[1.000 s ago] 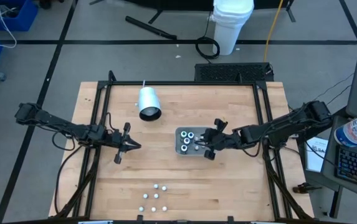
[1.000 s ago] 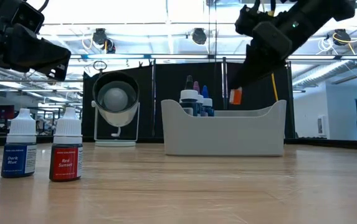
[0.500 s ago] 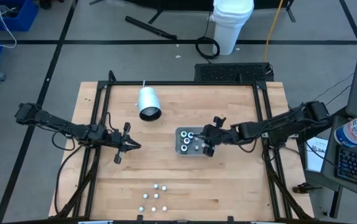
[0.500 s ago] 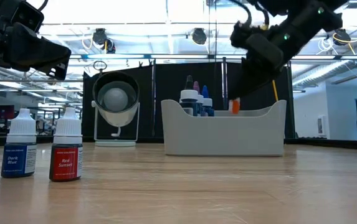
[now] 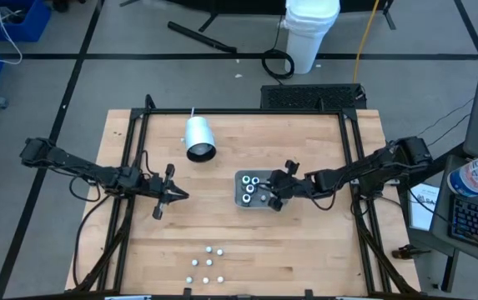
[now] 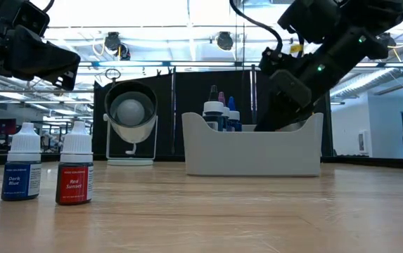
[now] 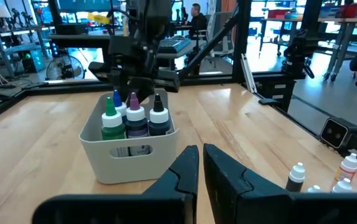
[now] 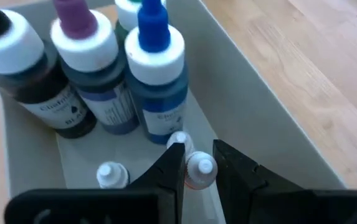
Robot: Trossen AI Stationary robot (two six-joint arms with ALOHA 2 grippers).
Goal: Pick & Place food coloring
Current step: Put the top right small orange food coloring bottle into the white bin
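Now down inside grey tray (image 5: 242, 179), right claw (image 8: 194, 163) nipped on small food coloring bottle (image 8: 198, 169), white cap showing between fingertips, reddish body below. Held low w/ jaws nearly together, prob. so bottle lands on tray floor rather than drops. Just beside it: another small white-capped bottle (image 8: 108, 175) already on tray floor, plus taller dropper bottles, i.e. blue-tipped (image 8: 155, 68), purple-tipped (image 8: 81, 43), black-tipped (image 8: 16, 56), packed at one end, leaving free floor where claw is working. From low view, claw hidden behind tray wall (image 6: 252, 149), arm slanting down from above.

Further out on wooden surface (image 5: 305, 250): remaining small bottles (image 5: 208, 265) clustered near front edge, well apart from tray; white cylinder (image 5: 198, 137) lying toward back. Left claw (image 5: 180, 195) hangs above surface, empty, fingers close together, parked clear of tray, likely to stay out of the way.
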